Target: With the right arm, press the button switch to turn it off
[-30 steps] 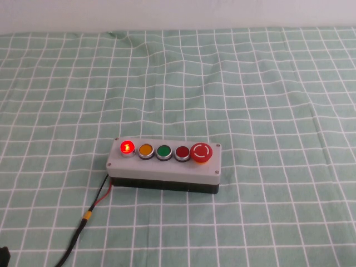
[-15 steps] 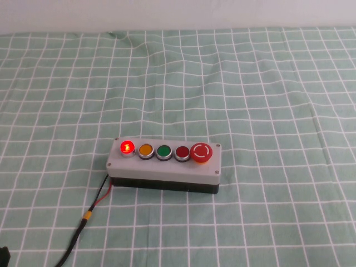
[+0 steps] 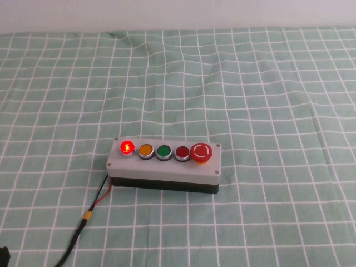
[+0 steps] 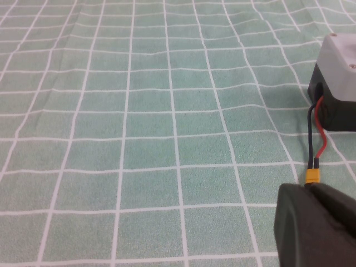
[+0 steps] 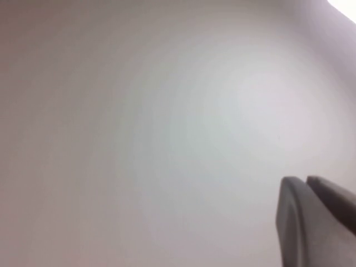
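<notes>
The button switch is the small round red button at the left end of the row on the grey box; it glows bright red. Neither arm reaches the box in the high view. My right gripper shows only in the right wrist view, its fingers pressed together and empty, facing a blank white surface with no button in sight. My left gripper is shut and empty, low over the cloth well to the front left of the box.
On the box, to the right of the lit button, are a yellow button, a green one, a dark red one and a large red mushroom button. A red-and-black cable runs from the box toward the front left over the green checked cloth.
</notes>
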`<state>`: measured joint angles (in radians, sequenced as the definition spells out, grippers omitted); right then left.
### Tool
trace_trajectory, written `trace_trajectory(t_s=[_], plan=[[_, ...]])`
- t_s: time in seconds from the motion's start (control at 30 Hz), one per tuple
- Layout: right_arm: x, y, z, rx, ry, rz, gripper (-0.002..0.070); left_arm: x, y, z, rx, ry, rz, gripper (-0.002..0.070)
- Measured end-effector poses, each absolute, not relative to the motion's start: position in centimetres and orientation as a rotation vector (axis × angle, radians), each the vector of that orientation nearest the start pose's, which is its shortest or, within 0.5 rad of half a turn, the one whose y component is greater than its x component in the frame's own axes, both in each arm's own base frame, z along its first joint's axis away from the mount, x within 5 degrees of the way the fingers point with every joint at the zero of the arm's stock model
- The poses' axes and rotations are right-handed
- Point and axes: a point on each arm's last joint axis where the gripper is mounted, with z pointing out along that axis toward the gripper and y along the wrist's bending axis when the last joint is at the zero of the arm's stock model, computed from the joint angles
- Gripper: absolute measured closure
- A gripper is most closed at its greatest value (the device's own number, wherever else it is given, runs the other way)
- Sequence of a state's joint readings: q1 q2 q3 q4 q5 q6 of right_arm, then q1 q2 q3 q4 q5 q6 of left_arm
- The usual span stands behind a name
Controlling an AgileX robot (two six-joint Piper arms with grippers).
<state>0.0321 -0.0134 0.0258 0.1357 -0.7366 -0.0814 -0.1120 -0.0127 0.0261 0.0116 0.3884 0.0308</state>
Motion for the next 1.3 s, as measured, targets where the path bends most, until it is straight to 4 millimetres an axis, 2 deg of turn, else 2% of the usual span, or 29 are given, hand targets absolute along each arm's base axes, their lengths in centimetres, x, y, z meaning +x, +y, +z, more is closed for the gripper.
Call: trace_trajectory(t_s=[0.2, 0.33, 0.53, 0.67, 0.8, 0.93, 1.07, 1.17, 1.3], plan=[[0.8, -1.1, 28.2, 0.115, 0.497, 0.002, 0.0692, 5.2, -0.5, 17.0, 0.142, 1.88, -0.044, 0.0678], [-0.6, -1.2, 31.7, 0.127, 0.416, 0.04, 0.0692, 5.2, -0.5, 17.0, 0.142, 1.88, -0.044, 0.0678], [-3.4, -0.9, 38.5, 0.138, 0.481, 0.268, 0.0692, 5.2, -0.5, 17.0, 0.142, 1.88, -0.044, 0.0678], [-3.4, -0.5, 42.0, 0.145, 0.625, 0.345, 0.0692, 5.2, -0.5, 17.0, 0.142, 1.88, -0.044, 0.0678], [-1.1, -0.1, 45.0, 0.151, 0.876, 0.367, 0.0692, 5.2, -0.5, 17.0, 0.142, 1.88, -0.044, 0.0678], [3.1, 0.5, 46.2, 0.162, 1.219, 0.365, 0.0692, 5.2, -0.5, 17.0, 0.142, 1.88, -0.044, 0.0678], [7.6, 0.9, 45.7, 0.162, 1.515, 0.341, 0.0692, 5.2, -0.5, 17.0, 0.142, 1.88, -0.044, 0.0678], [10.2, 1.1, 44.6, 0.135, 1.65, 0.307, 0.0692, 5.2, -0.5, 17.0, 0.142, 1.88, -0.044, 0.0678], [12.9, 1.9, 43.6, 0.186, 1.741, 0.455, 0.0692, 5.2, -0.5, 17.0, 0.142, 1.88, -0.044, 0.0678]])
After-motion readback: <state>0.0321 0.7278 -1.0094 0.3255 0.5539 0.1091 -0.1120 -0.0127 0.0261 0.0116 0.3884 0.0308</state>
